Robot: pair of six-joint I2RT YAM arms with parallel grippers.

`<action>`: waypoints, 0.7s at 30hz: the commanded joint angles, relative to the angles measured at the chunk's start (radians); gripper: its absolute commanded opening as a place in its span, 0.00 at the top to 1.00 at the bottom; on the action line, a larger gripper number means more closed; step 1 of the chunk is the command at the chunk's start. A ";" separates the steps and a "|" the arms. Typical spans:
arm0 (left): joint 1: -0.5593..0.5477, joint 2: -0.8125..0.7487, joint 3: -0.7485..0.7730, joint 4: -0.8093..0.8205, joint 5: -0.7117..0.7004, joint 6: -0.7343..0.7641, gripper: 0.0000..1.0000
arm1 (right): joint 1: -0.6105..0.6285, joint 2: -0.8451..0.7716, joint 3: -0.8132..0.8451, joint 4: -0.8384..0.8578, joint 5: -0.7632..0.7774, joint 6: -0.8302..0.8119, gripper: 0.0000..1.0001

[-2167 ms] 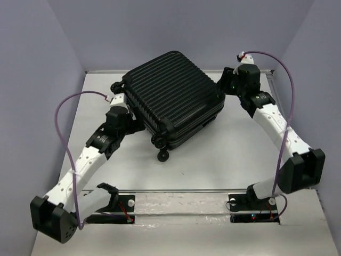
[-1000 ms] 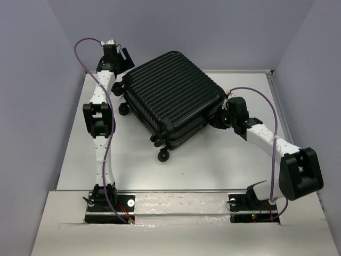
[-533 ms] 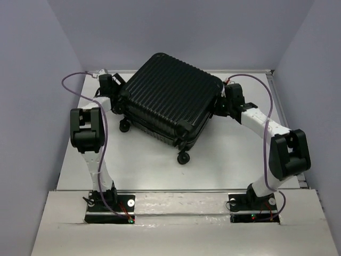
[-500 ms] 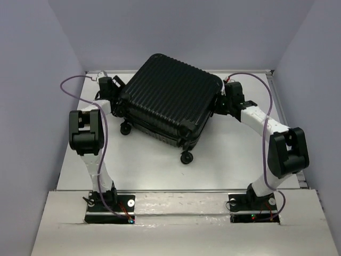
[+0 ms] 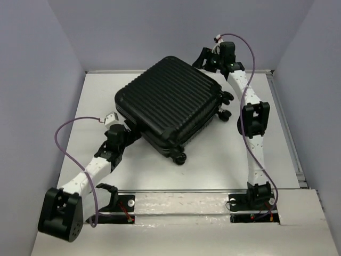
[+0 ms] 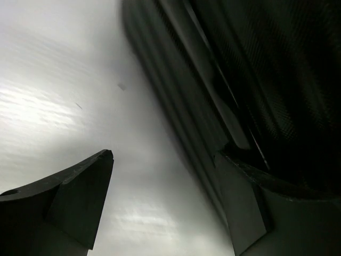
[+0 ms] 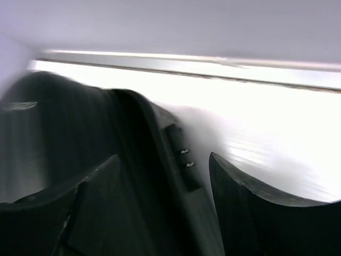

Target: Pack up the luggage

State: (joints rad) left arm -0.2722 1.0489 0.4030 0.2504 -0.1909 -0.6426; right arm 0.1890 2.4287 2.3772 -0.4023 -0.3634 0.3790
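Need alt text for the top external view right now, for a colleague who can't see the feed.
A closed black ribbed suitcase lies flat and turned at an angle on a white table. The left gripper is at its near-left edge, and the right gripper reaches over its far-right corner. Wheels show along its right and near sides.

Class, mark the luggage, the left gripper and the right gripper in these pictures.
luggage (image 5: 169, 104), top external view, ribbed top shell.
left gripper (image 5: 126, 134), top external view, between its fingertips.
right gripper (image 5: 201, 60), top external view, between its fingertips.
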 commanded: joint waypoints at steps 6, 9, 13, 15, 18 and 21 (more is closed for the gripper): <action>-0.144 -0.418 0.077 -0.207 0.047 0.044 0.11 | 0.076 -0.158 0.110 -0.044 -0.273 0.089 0.04; -0.147 -0.438 0.129 -0.208 0.093 0.066 0.11 | 0.055 -0.321 -0.034 -0.043 -0.233 0.006 0.05; -0.168 -0.443 0.167 -0.183 0.166 0.057 0.11 | 0.055 -0.582 -0.276 -0.041 -0.149 -0.090 0.30; -0.179 -0.417 0.186 -0.178 0.239 0.060 0.11 | 0.055 -0.684 -0.384 -0.024 -0.149 -0.106 0.59; -0.235 -0.395 0.211 -0.187 0.287 0.084 0.11 | 0.055 -0.948 -0.742 0.105 -0.152 -0.097 0.82; -0.337 -0.394 0.200 -0.204 0.311 0.100 0.14 | 0.073 -1.243 -1.171 0.296 -0.175 -0.028 0.93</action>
State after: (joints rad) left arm -0.5083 0.6571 0.5709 0.0399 0.0299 -0.5877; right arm 0.2394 1.4506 1.6123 -0.3336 -0.5179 0.3164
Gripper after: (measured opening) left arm 0.880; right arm 0.104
